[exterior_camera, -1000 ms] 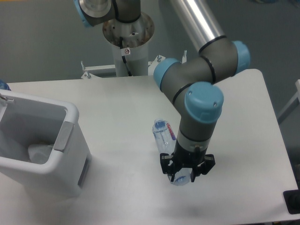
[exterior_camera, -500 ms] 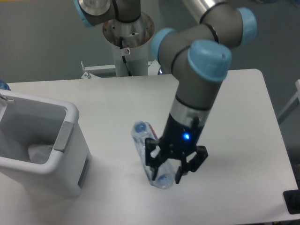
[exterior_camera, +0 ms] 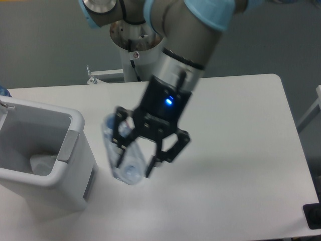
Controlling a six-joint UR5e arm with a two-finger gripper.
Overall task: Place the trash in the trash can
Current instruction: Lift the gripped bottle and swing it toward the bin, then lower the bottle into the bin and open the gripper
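My gripper (exterior_camera: 134, 168) is shut on the clear plastic bottle (exterior_camera: 125, 159), which hangs above the table, tilted with its blue-capped end toward the upper left. The bottle is blurred by motion and partly covered by the black fingers (exterior_camera: 120, 155). The white trash can (exterior_camera: 42, 155) stands at the left edge of the table, a short way left of the bottle. A crumpled white paper carton (exterior_camera: 41, 162) lies on the bottom inside it. The grey panel (exterior_camera: 67, 146) faces my gripper.
The arm's base column (exterior_camera: 136, 45) rises at the back of the white table (exterior_camera: 241, 150). A dark object (exterior_camera: 313, 217) sits off the table's right front corner. The table edge runs close below the trash can.
The gripper has lifted the bottle off the table and carried it left toward the trash can, rising closer to the camera. The carton in the bin has not moved.
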